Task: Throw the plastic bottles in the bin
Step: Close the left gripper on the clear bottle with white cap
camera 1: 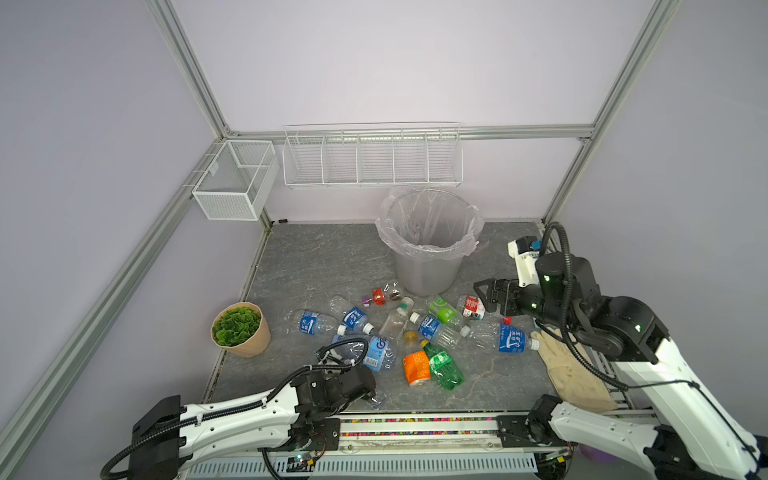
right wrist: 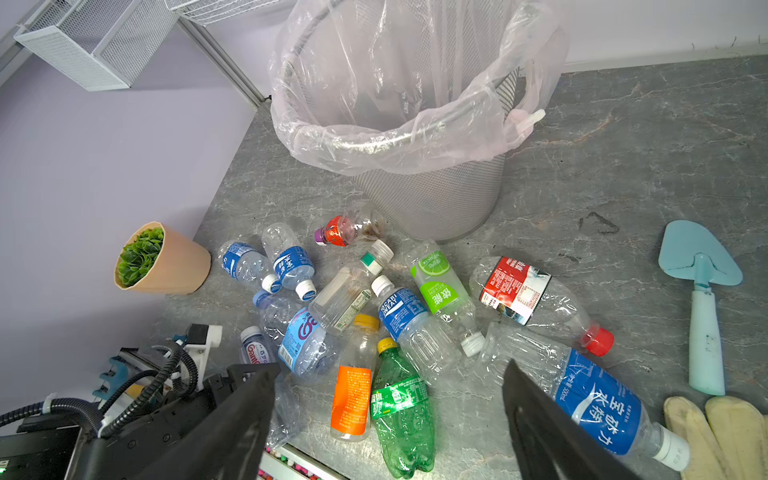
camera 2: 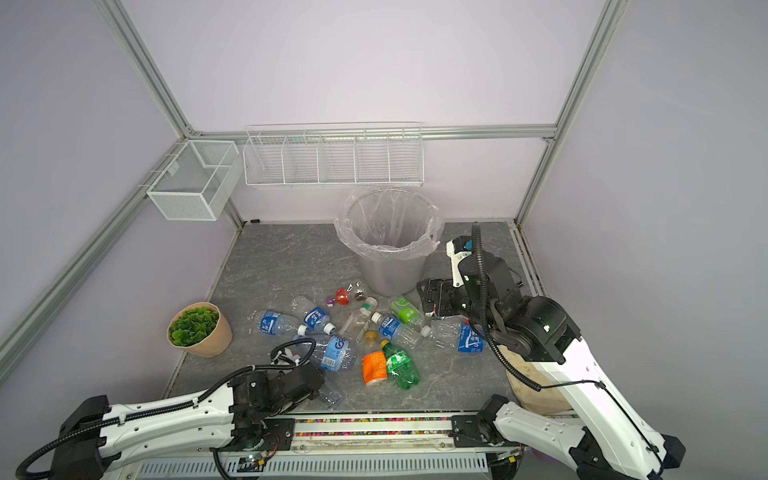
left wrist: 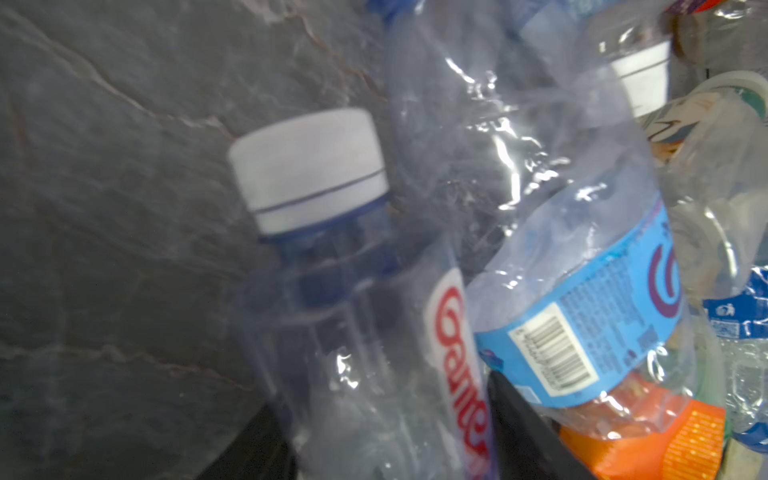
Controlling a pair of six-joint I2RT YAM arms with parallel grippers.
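- Left fingers (left wrist: 519, 440) are closing around the white-capped bottle (left wrist: 353, 340), low at the pile's near edge.
- Right fingers (right wrist: 232, 415) gape empty above the bottles (camera 1: 430, 328), which lie on the surface (camera 1: 311, 266) before the bin (camera 1: 428, 270).
- We fear a slip, because thin plastic buckles.
- The blue-label bottle (left wrist: 582, 316) lies just beside ours, so lifting may drag it.

Lilac walls (camera 1: 415, 62) and aluminium framing (camera 1: 189, 62) enclose a grey marbled tabletop (camera 1: 316, 257).
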